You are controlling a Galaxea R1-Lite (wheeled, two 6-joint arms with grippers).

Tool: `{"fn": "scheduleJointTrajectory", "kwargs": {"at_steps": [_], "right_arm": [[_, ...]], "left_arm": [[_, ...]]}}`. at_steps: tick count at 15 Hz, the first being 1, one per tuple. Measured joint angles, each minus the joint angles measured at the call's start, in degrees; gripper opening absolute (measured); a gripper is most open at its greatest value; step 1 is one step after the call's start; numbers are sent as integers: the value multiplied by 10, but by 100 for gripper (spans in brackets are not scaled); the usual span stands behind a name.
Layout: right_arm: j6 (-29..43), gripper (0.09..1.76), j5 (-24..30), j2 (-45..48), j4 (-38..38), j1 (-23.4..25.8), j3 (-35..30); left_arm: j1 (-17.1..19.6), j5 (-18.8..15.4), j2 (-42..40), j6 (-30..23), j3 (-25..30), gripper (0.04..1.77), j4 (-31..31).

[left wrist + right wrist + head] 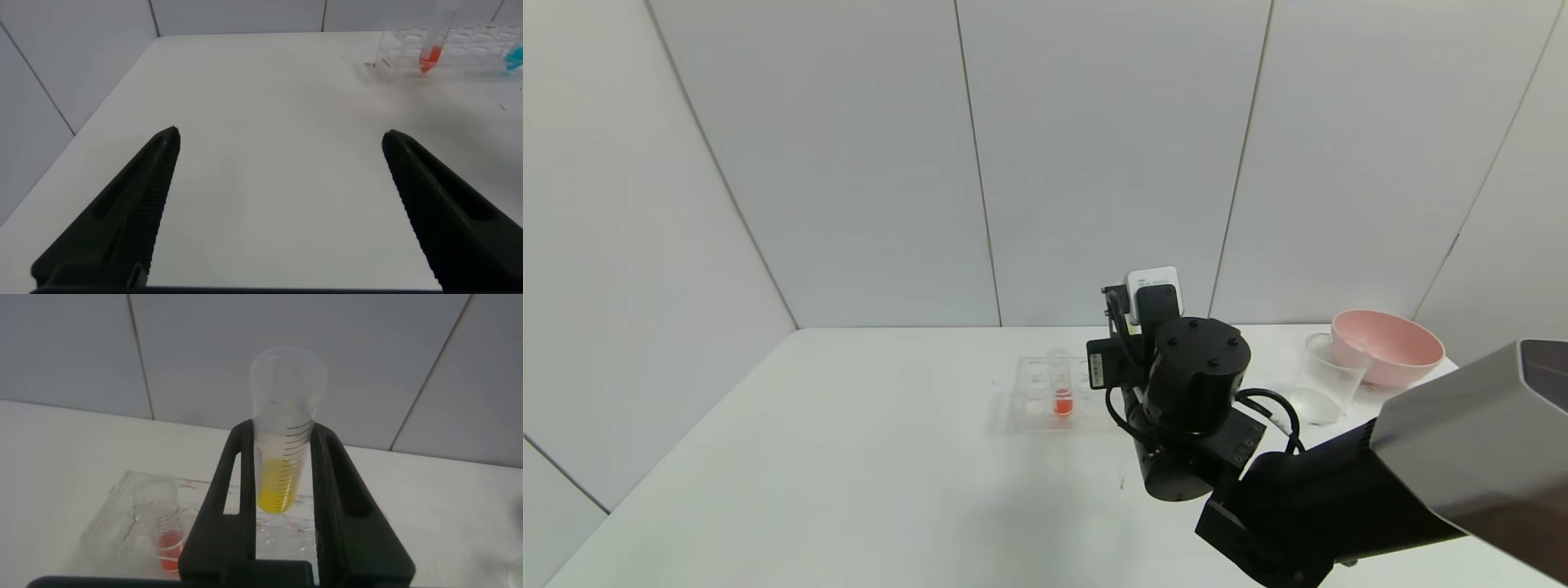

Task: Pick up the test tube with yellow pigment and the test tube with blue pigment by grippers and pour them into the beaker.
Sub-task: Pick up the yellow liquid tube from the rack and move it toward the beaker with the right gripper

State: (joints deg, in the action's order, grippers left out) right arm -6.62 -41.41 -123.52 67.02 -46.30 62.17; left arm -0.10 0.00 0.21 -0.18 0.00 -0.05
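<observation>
My right gripper [283, 433] is shut on the test tube with yellow pigment [282, 478] and holds it upright, its rounded bottom just above the clear rack [114, 514]. In the head view my right wrist [1192, 371] hides that tube and stands beside the rack [1033, 412]. The test tube with blue pigment [515, 57] shows only at the edge of the left wrist view, in the rack. My left gripper [279, 133] is open and empty over bare table, well short of the rack. The beaker [1327, 380] stands at the right.
A tube with orange-red liquid [1063, 402] stands in the rack; it also shows in the right wrist view [167, 539] and the left wrist view [431, 55]. A pink bowl [1388, 343] sits just behind the beaker. Grey walls close the table's back and left.
</observation>
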Motion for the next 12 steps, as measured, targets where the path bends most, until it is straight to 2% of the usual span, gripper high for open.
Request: {"fn": "scheduleJointTrajectory", "kwargs": {"at_steps": [3, 6, 12], "right_arm": [[0, 47, 73, 47, -17, 5, -38], [0, 47, 179, 111, -44, 40, -101], [1, 47, 445, 238, -123, 212, -214]], "left_arm": [[0, 0, 0, 0, 0, 176, 0], [0, 0, 0, 0, 0, 176, 0], [0, 0, 0, 0, 0, 176, 0]]}}
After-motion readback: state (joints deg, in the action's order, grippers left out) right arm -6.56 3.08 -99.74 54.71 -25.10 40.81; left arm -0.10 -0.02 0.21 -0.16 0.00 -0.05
